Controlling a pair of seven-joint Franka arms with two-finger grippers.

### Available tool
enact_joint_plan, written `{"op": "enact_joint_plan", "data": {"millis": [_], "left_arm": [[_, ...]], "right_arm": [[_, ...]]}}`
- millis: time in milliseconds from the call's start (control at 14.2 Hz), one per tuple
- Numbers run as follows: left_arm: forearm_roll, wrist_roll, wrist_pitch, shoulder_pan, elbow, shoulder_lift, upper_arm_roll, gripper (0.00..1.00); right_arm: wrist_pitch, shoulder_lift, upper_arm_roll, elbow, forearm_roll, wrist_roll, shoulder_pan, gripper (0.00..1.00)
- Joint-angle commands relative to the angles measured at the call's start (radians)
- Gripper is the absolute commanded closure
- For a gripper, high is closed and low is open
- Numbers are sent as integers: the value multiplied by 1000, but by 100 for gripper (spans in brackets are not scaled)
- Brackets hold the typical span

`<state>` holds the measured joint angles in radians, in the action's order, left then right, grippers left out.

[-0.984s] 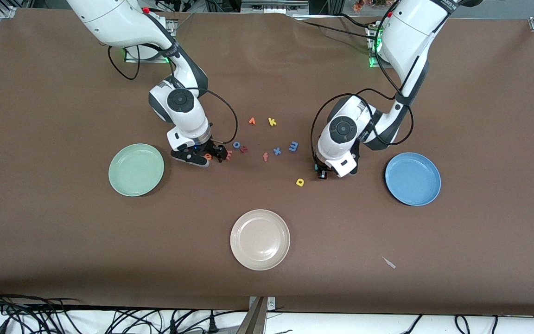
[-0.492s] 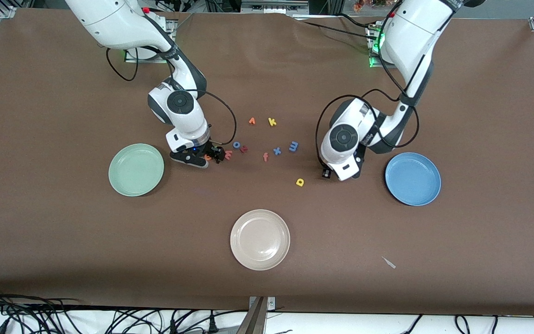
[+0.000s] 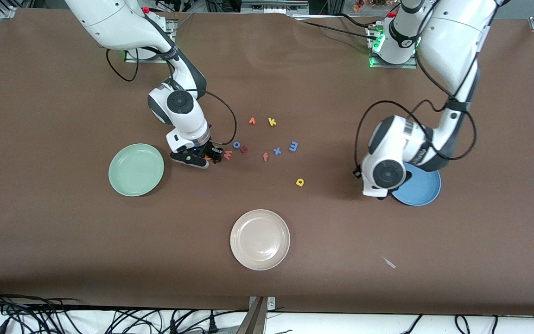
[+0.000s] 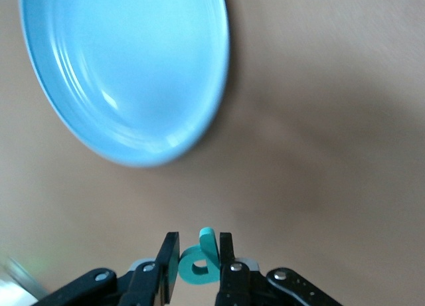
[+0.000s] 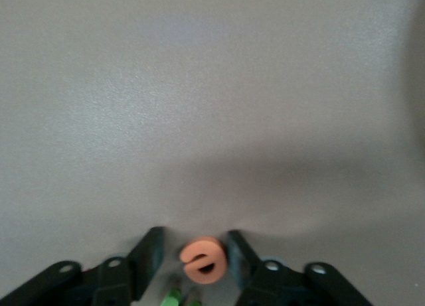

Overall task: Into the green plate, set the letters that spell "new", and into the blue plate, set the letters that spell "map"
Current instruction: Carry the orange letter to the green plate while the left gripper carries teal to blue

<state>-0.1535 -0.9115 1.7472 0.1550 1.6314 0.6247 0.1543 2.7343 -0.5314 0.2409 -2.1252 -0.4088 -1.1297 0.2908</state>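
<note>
Brown cloth covers the table (image 3: 63,241) on which we work. Our left gripper (image 4: 194,269) hangs in the air just beside the blue plate (image 4: 126,74), at the edge of it toward the table's middle, its fingers clenched on the teal p (image 4: 199,263). Our right gripper (image 5: 197,253) sits low at the table near the green plate (image 3: 136,169); the orange e (image 5: 204,258) lies between its fingers, which stand just apart from it on either side. Green foam, perhaps the n, peeps out beneath that gripper. Among the loose letters at the table's middle we mark the pinkish-red w (image 3: 227,154), the blue m (image 3: 293,146) and the yellow a (image 3: 300,182), the last lying nearest the front camera. A beige-white plate (image 3: 260,239) lies nearer the front camera than all of them.
</note>
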Motion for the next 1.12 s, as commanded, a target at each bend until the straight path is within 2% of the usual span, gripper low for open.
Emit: {"op": "enact_joint_plan", "data": {"millis": [0, 141, 281, 351, 422, 562, 703, 844, 914, 1054], "left_arm": [[-92, 317, -32, -67, -25, 26, 8, 100], [-110, 565, 44, -121, -24, 49, 8, 100], [-110, 713, 130, -162, -24, 81, 8, 100], [-112, 762, 153, -167, -22, 87, 8, 74], [-112, 814, 150, -164, -25, 83, 8, 1], [-110, 829, 146, -167, -33, 52, 8, 0], [-92, 775, 86, -155, -65, 36, 17, 0], [10, 665, 97, -160, -67, 20, 71, 0], [73, 584, 132, -154, -64, 18, 83, 0], [91, 406, 213, -118, -51, 21, 131, 0]], "right_arm": [[7, -22, -6, 4, -28, -19, 1, 72], [7, -21, -8, 4, -28, -18, 1, 77], [2, -12, -8, 4, -28, -1, -2, 79], [-2, -3, -9, 5, -27, 16, -4, 79], [-18, 11, -14, 8, -27, 30, -5, 79], [-108, 46, -26, 22, -24, 94, -8, 79], [-197, 77, -41, 47, -13, 171, -24, 79], [-264, 96, -45, 71, -5, 241, -35, 79], [-304, 108, -46, 91, 33, 295, -44, 79], [-414, 128, -52, 154, 158, 501, -76, 79]]}}
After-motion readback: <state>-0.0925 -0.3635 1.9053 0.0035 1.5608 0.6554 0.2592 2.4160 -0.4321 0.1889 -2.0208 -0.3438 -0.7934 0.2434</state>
